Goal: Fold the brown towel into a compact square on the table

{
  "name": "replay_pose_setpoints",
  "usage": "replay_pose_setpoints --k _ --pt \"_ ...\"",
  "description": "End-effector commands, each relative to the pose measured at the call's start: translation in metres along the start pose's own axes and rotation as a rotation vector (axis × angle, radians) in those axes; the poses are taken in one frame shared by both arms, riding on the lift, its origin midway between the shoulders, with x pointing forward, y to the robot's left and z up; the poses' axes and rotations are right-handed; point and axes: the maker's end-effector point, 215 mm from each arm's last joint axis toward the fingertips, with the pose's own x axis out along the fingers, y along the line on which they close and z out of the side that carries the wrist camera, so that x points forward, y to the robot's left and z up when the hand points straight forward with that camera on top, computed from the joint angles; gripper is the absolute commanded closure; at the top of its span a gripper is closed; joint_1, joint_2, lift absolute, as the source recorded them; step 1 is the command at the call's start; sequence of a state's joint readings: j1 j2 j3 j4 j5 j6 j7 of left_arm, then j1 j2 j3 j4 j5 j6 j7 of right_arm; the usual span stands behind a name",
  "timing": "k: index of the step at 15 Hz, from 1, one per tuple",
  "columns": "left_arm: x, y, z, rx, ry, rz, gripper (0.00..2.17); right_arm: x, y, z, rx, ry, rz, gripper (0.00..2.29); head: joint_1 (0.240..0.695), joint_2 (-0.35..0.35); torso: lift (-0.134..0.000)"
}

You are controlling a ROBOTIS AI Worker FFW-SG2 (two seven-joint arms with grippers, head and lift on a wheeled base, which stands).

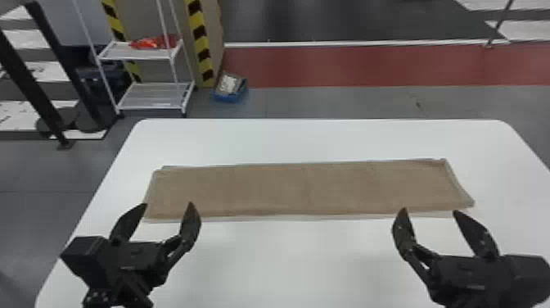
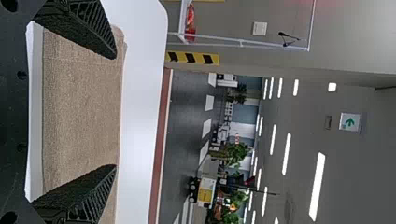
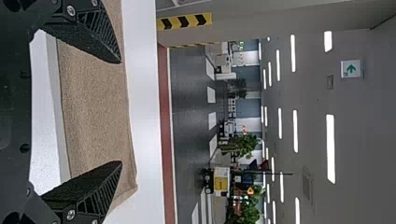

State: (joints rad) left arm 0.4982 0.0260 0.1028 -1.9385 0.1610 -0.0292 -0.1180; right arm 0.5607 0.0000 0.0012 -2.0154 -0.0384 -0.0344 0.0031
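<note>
The head view shows two grippers, one brown towel, one white table, one white rack and one blue bin.

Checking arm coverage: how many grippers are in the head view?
2. Left gripper, open, near left end of brown towel; right gripper, open, near its right end.

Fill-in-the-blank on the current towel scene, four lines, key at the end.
1. The brown towel lies as a long strip, not yet a compact ____.
2. The table under it has a top that is ____ in colour.
3. The left gripper and the right gripper are both ____, not shut.
4. On the floor beyond the table, the small box beside the striped post has sides coloured ____.

Missing words: square; white; open; blue.
</note>
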Motion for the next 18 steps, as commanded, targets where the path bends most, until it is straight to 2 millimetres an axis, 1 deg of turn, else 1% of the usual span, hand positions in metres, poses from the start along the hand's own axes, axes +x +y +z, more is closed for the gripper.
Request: replay_pose_setpoints --k 1,7,14,16,18 --pt "0.000 0.000 0.000 0.003 0.001 -0.001 0.04 -0.001 0.000 0.000 0.001 0.000 0.000 0.12 0.695 0.051 -0.100" --pt "0.000 -0.004 0.003 0.002 -0.003 -0.010 0.04 -0.004 -0.001 0.002 0.000 -0.001 -0.002 0.12 0.695 0.048 -0.100" --pt "0.002 -0.005 -0.001 0.003 0.015 -0.011 0.04 -0.005 -0.001 0.001 0.000 0.003 -0.002 0.12 0.695 0.045 -0.100" --pt "0.014 -0.005 0.003 0.003 0.021 -0.014 0.04 -0.005 -0.001 0.000 0.000 0.005 -0.002 0.12 0.695 0.045 -0.100" --pt "0.030 0.002 0.001 -0.001 0.061 -0.010 0.04 -0.006 -0.001 -0.002 0.000 0.008 -0.003 0.12 0.695 0.043 -0.100"
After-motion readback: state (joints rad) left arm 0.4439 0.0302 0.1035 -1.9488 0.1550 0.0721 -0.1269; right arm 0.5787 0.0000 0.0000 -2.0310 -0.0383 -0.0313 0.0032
